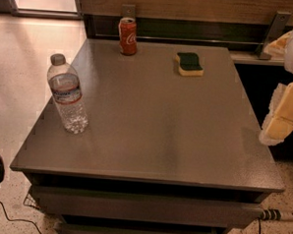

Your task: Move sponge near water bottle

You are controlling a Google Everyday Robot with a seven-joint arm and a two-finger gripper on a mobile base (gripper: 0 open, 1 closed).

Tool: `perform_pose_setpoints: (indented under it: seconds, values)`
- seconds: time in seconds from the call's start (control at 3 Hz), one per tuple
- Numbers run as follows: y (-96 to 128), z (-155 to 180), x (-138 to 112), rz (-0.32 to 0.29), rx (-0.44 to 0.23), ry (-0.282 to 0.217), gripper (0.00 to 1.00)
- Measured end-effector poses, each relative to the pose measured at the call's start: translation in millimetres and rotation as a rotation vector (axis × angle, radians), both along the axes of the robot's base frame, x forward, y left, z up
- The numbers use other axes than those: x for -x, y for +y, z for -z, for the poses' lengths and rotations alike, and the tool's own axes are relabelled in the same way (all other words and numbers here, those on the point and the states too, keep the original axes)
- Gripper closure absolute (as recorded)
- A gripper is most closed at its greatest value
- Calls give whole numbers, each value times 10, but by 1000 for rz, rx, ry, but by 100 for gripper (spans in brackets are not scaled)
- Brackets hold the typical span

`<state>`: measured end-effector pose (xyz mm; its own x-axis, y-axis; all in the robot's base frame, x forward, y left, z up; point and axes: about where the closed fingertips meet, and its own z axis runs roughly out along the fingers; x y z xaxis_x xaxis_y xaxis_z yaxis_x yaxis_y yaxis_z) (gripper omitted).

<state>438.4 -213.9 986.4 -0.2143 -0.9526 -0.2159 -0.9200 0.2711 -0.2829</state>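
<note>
Grey table [160, 134] seen from its near edge. Sponge [189, 63] lies flat, green side up, at about 1 o'clock on the top, near the far edge. Water bottle [67, 94] stands upright at 9 o'clock by the left edge, well apart from the sponge. Red soda can [127, 36] stands upright at 11 o'clock, near the far edge. Gripper [283, 116] is held at 3 o'clock, off the right edge, nothing seen in it; it is open.

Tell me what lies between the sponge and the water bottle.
Only bare tabletop separates sponge and water bottle in the camera view; the Coca-Cola can stands behind that line, the gripper hangs off the table's right side.
</note>
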Motion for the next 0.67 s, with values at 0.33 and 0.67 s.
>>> perform_pose_setpoints:
  seconds: [0.33,0.67]
  values:
    - [0,-1,0,0,0,0,0]
    - [-7,-46,-95,6,-33,-22,0]
